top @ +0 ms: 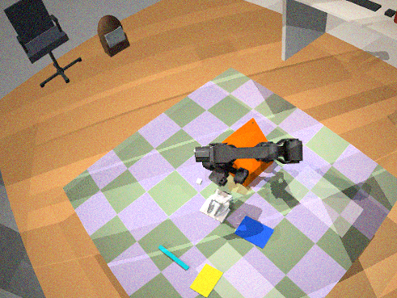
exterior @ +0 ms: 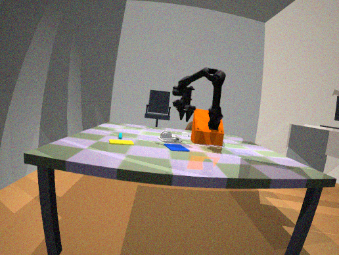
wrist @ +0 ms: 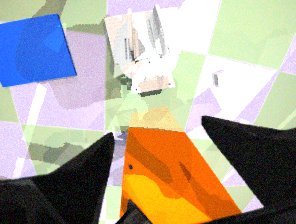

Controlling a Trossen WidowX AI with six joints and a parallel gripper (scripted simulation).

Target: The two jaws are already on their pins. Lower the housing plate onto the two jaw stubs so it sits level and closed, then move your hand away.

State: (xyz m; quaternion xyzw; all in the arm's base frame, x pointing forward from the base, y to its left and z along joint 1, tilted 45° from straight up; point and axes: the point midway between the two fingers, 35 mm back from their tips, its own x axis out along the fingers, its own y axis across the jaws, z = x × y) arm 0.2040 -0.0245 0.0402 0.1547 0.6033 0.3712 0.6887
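Note:
The white jaw assembly (top: 218, 206) (exterior: 167, 136) (wrist: 145, 55) stands on the checkered table. In the wrist view its two upright jaws point away from me, side by side. The pale housing plate (wrist: 154, 83) lies across their near end, with a dark strip along its near edge. It looks roughly flat there, but I cannot tell from these frames whether it is fully level or closed; the stubs under it are hidden. My gripper (exterior: 184, 119) (wrist: 157, 127) is open with nothing between its fingers. It hangs well above the table, clear of the assembly, on the orange box's side.
A large orange box (top: 248, 132) (exterior: 207, 138) (wrist: 160, 160) stands beside and partly under the arm. A blue plate (top: 255, 232) (exterior: 177, 147) (wrist: 37, 50) lies close to the assembly. A small white block (top: 199, 180) (wrist: 216, 78), a yellow plate (top: 206, 280) and a cyan bar (top: 173, 257) lie farther out.

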